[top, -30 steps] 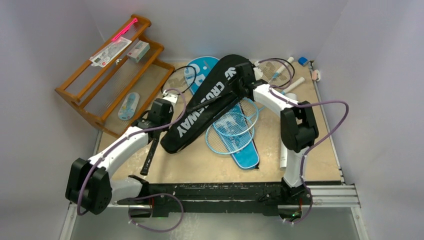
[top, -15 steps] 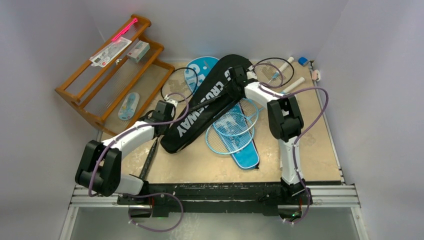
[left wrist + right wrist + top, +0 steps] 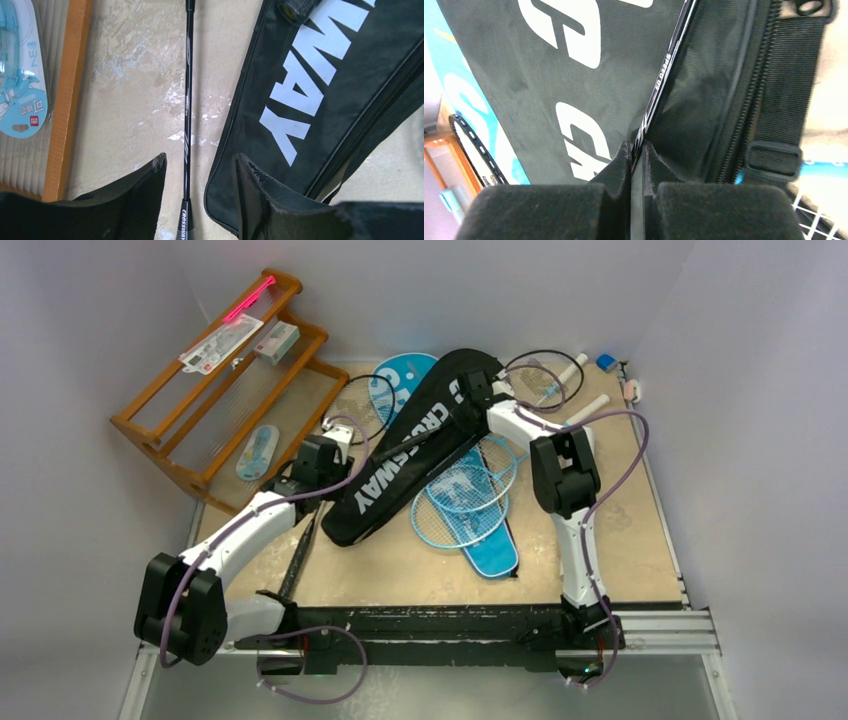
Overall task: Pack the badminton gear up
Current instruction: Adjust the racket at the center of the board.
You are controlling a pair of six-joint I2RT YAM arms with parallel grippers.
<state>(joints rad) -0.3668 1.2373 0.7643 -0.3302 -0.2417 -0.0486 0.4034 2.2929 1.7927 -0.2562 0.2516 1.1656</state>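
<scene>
While right gripper [image 3: 635, 145] pinches one black racket [image 3: 669, 55], left gripper [image 3: 199, 160] wide over second black racket [image 3: 188, 100], two covers [image 3: 400, 455], two light-blue rackets [image 3: 460, 495]

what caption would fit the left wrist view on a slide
Open left hand over the racket shaft, a finger on each side, black cover alongside.

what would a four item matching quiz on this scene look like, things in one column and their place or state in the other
1 left hand
2 right hand
3 light-blue rackets
4 wooden rack

a shut on the right racket's shaft, over the black cover
b at the far left
c open, astride the left racket's shaft
d overlapping the blue cover

Pairs: 1-c, 2-a, 3-d, 4-b
</scene>
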